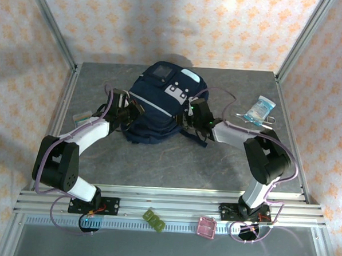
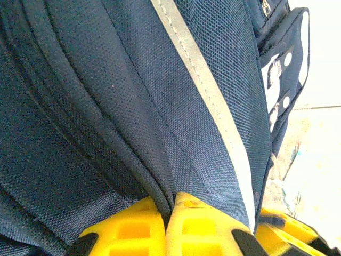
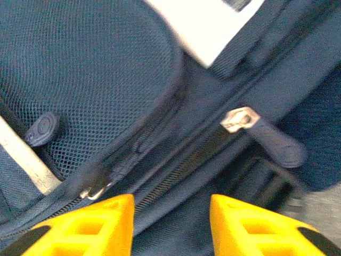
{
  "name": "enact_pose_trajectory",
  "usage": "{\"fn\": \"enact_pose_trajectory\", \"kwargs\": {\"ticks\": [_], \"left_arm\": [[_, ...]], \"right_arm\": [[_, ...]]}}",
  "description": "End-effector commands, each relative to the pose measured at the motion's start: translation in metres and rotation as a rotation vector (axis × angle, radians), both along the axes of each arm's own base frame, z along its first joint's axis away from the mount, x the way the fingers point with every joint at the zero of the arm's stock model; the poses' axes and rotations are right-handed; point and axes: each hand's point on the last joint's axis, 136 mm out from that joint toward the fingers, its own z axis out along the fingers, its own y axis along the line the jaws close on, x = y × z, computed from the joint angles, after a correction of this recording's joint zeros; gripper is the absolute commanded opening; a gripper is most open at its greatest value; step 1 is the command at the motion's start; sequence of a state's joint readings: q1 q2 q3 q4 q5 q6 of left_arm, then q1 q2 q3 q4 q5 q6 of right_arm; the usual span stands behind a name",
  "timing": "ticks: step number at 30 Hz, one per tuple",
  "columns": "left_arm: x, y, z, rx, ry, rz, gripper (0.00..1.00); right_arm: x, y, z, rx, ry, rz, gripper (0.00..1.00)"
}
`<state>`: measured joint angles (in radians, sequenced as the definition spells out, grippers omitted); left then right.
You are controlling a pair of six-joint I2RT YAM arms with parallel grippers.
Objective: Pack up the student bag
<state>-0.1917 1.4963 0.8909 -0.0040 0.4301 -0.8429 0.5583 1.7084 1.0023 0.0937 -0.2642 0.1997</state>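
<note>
Left arm [image 1: 66, 157] and right arm [image 1: 261, 161], black joints, white shells, purple cables [image 1: 294, 160], yellow ribbed fingers [image 3: 106, 224]

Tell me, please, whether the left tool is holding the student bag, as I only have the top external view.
Observer: In the left wrist view the left tool is shut, its yellow fingers pinched on a raised seam of the student bag.
Operator: Thank you; is the right tool gripping anything?
Observer: No; the right wrist view has the right tool open, the zip track running between its tips.
Operator: Where is the zip pull, please?
Observer: The silver zip pull lies beyond the tips, toward that picture's right, untouched.
</note>
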Motion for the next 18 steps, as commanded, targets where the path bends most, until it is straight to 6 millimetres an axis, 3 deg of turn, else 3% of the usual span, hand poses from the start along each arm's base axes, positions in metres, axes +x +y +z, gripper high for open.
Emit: {"fn": "enact_pose_trajectory", "kwargs": {"ticks": [1, 5, 7, 8, 9, 14, 18], "left_arm": [[0.014, 0.003, 0.033, 0.012, -0.104, 0.002, 0.27], [0.016, -0.003, 0.050, 0.096, -0.146, -0.013, 0.57], [0.018, 0.007, 0.057, 0.161, -0.155, 0.016, 0.66], [0.018, 0.013, 0.061, 0.193, -0.161, 0.032, 0.75], [0.019, 0.018, 0.067, 0.229, -0.175, 0.047, 0.78], [0.020, 0.047, 0.106, 0.412, -0.267, 0.112, 0.97], [0.015, 0.083, 0.153, 0.583, -0.397, 0.245, 0.99]], "right_arm": [[0.002, -0.019, 0.033, 0.019, -0.057, -0.082, 0.50], [-0.003, -0.016, 0.048, 0.050, -0.058, -0.067, 0.59], [0.001, -0.019, 0.059, 0.060, -0.081, -0.094, 0.66], [0.004, -0.021, 0.065, 0.063, -0.099, -0.110, 0.71], [0.007, -0.025, 0.071, 0.064, -0.118, -0.130, 0.97], [0.029, -0.046, 0.105, 0.099, -0.178, -0.212, 1.00], [0.051, -0.083, 0.137, 0.106, -0.243, -0.345, 1.00]]}}
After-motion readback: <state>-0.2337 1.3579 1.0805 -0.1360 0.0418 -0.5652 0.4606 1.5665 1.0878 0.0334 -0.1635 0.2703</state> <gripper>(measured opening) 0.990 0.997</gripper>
